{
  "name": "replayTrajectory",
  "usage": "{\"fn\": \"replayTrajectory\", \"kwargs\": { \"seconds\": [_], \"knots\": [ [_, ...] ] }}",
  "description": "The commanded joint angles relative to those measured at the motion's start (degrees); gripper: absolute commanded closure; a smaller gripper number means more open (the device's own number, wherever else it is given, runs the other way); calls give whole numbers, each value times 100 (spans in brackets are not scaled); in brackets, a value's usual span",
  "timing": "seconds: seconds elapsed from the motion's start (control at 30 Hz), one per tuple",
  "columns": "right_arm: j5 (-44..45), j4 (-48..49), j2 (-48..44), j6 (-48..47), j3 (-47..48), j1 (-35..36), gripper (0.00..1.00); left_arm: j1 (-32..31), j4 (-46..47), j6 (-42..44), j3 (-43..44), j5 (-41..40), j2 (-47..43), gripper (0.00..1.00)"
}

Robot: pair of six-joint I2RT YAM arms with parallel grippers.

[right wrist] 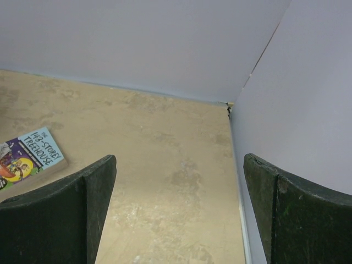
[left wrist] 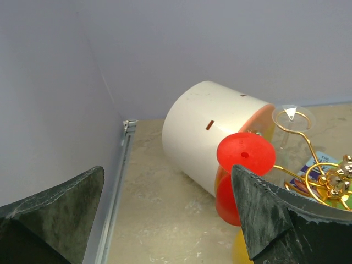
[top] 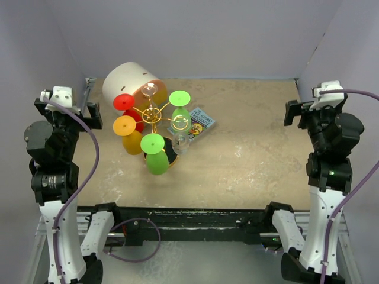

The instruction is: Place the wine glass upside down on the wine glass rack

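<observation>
The gold wire wine glass rack [top: 153, 115] stands left of centre on a round black base. Upside-down glasses hang from its arms: a red one [top: 123, 102], an orange one [top: 124, 125] and two green ones [top: 153, 144] [top: 179, 97]. A clear wine glass [top: 182, 142] seems to hang at the right arm, another clear one [top: 150, 90] at the back. My left gripper [top: 90, 110] is open at the left wall, apart from the rack. In the left wrist view its jaws [left wrist: 168, 170] frame bare table, with the red glass [left wrist: 246, 154] behind the right finger. My right gripper [top: 292, 112] [right wrist: 180, 159] is open and empty at the far right.
A big white cylinder [top: 125, 80] [left wrist: 203, 132] with an orange inside lies on its side behind the rack, close to the back wall. A small picture book [top: 198, 123] [right wrist: 30, 157] lies flat just right of the rack. Walls close in the table on three sides.
</observation>
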Motion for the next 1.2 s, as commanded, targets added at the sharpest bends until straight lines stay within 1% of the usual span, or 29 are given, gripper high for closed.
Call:
{"fn": "replayTrajectory", "kwargs": {
  "seconds": [0.0, 0.17, 0.4, 0.73, 0.97, 1.17],
  "knots": [
    [162, -72, 61, 84, 254, -78, 0, 43, -190, -73, 331, 563, 195, 1],
    [-374, -591, 146, -71, 570, -357, 0, 41, -481, 35, 592, 724, 266, 1],
    [-519, -1026, 279, -172, 890, -516, 0, 40, -518, 164, 247, 381, 14, 1],
    [-522, -1046, 299, -251, 852, -510, 0, 49, -535, 119, 250, -53, -115, 1],
    [-576, -1005, 261, -328, 753, -513, 0, 58, -558, 135, 217, 81, -132, 1],
    [-643, -992, 271, -361, 725, -514, 0, 76, -552, 121, 217, -42, -169, 1]
  ]
}}
